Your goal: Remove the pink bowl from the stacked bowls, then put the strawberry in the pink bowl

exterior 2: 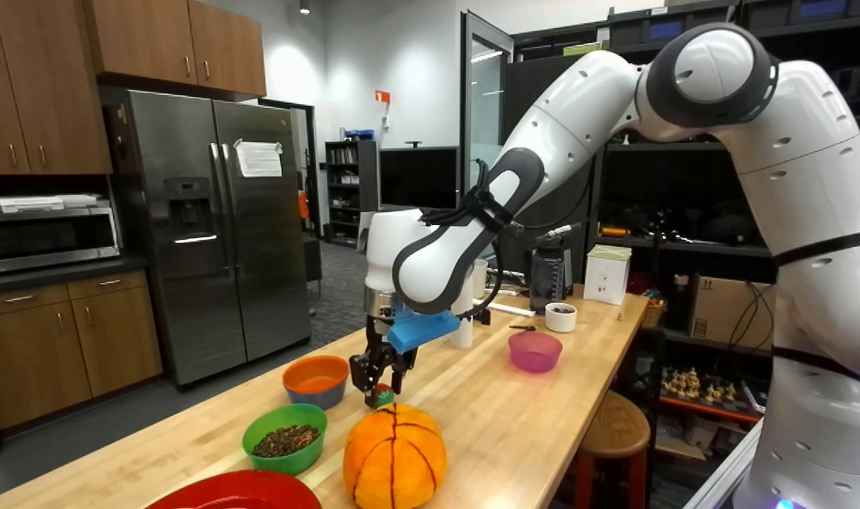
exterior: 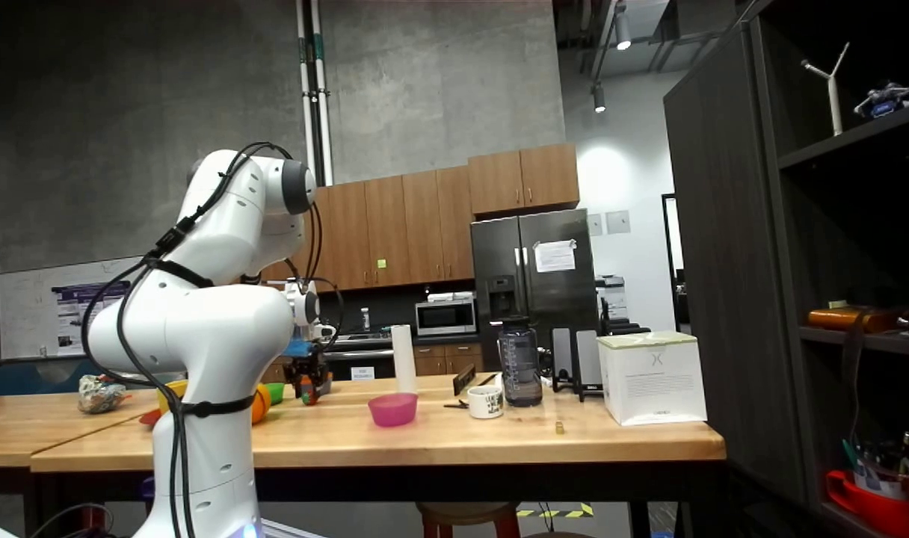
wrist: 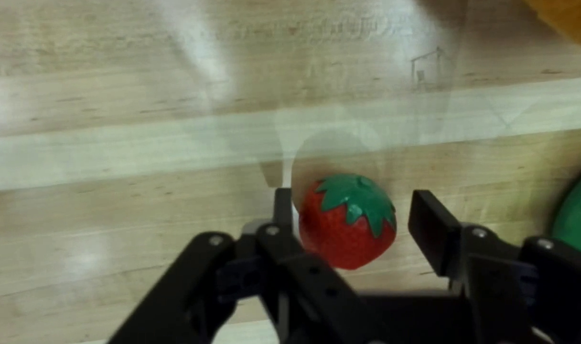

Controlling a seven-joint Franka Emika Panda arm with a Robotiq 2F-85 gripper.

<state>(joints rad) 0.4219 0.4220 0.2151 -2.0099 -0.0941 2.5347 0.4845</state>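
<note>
The pink bowl (exterior: 392,410) stands alone on the wooden table in both exterior views, apart from the stacked bowls; nothing shows inside the pink bowl (exterior 2: 535,352). An orange bowl (exterior 2: 315,375) nested in a blue one makes up the stack. On the tabletop lies the strawberry (wrist: 345,234), red with a green leafy cap. My gripper (wrist: 351,200) points down with its fingers on either side of the fruit. Wood shows between the strawberry and the right-hand finger; the left-hand one is very close to the fruit, and whether they touch I cannot tell.
A plush orange ball (exterior 2: 394,456) and a green bowl (exterior 2: 288,438) of dark bits stand near the gripper, with a red dish (exterior 2: 242,491) beyond. Past the pink bowl are a white mug (exterior: 486,402), a dark bottle (exterior: 521,366), a paper roll (exterior: 404,359) and a white box (exterior: 652,381).
</note>
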